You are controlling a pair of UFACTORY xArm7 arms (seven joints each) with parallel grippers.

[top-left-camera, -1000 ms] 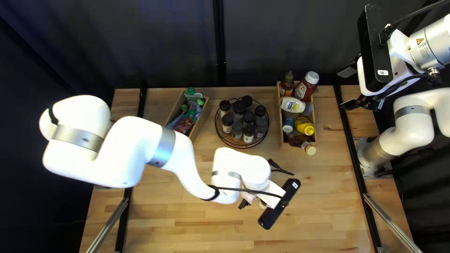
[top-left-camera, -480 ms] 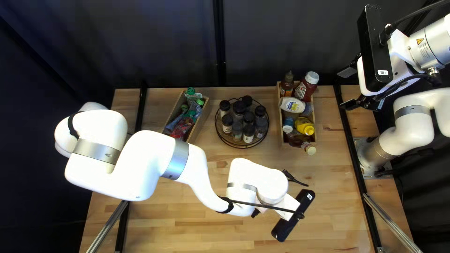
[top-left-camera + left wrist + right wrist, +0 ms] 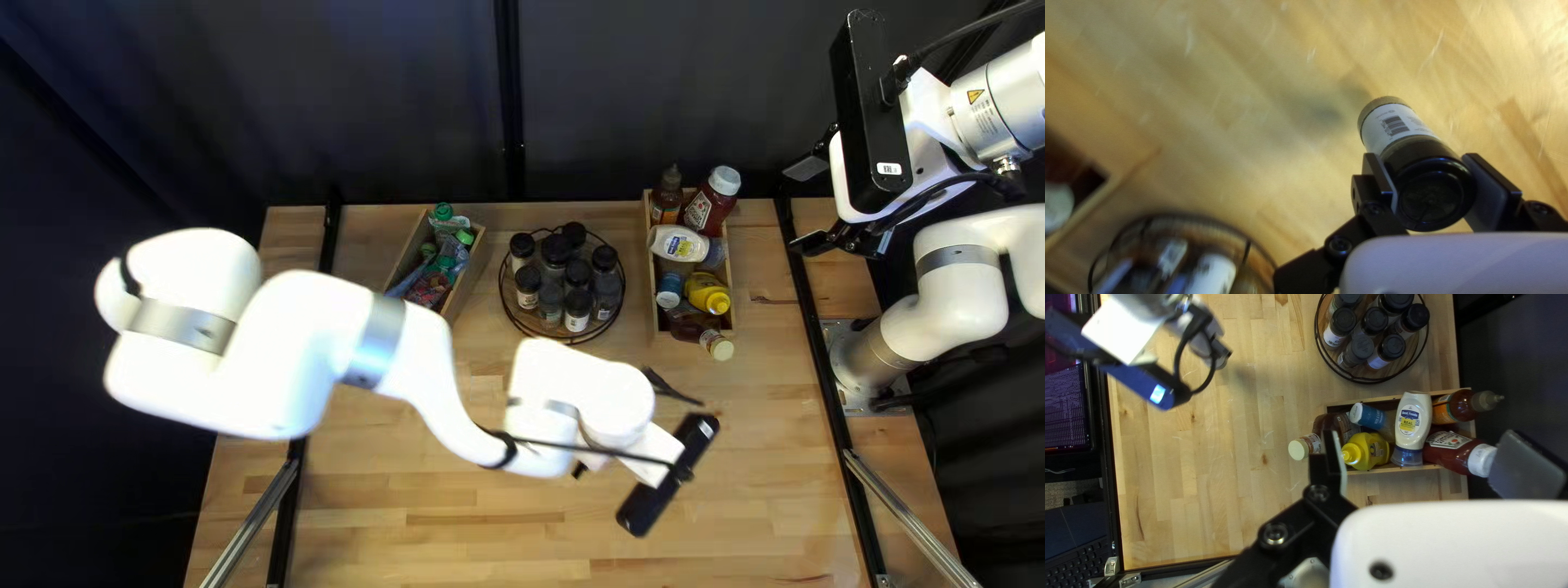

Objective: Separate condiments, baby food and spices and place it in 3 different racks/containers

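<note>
Open near tabletop [image 3: 435, 544], left arm [image 3: 294, 359] across middle

Barcode [image 3: 1395, 125] on jar [image 3: 1373, 135], apparent warning triangle [image 3: 974, 96] on right arm [image 3: 999, 107]

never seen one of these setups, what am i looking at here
This is a machine with two white robot arms at a wooden table. One picture looks down from above the table's near edge; the other two come from cameras on the arms' wrists.

Three containers stand on the table. The wooden box on the left holds pouches with green caps, the round wire-rimmed rack holds black-capped jars, and the wooden box on the right holds condiment bottles, such as the yellow one.

The left gripper is holding a black-capped jar with a white label over the table. The right gripper is open and holds nothing.
</note>
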